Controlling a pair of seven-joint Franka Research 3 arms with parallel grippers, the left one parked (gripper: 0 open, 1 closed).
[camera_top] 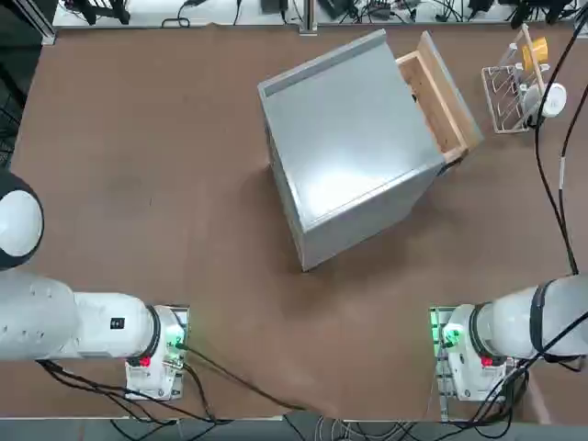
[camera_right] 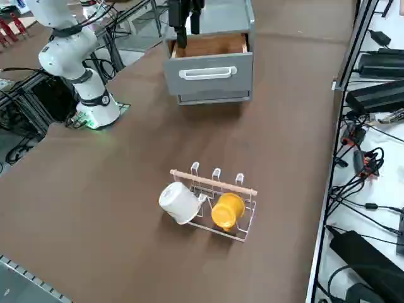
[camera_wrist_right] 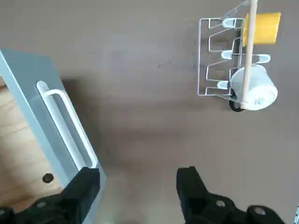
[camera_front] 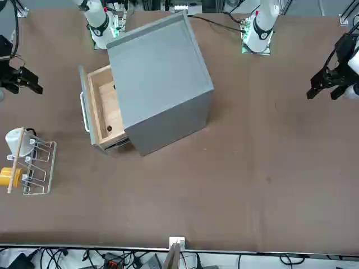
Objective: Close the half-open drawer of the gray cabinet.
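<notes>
Drawer [camera_front: 101,112]: sticks half out of the gray cabinet [camera_front: 160,78]; light plywood, probably slides easily.
Contact: push its flat front [camera_right: 208,72].
Right gripper [camera_wrist_right: 138,186]: spread wide, empty, above the handle [camera_wrist_right: 65,123].

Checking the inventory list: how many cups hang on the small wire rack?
2: a white ceramic cup and a yellow cup, side by side on the small wire rack; none seems hidden.

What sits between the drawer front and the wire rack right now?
Only bare table between the drawer and the wire rack, per the right side view; the open right gripper hangs above it.
</notes>
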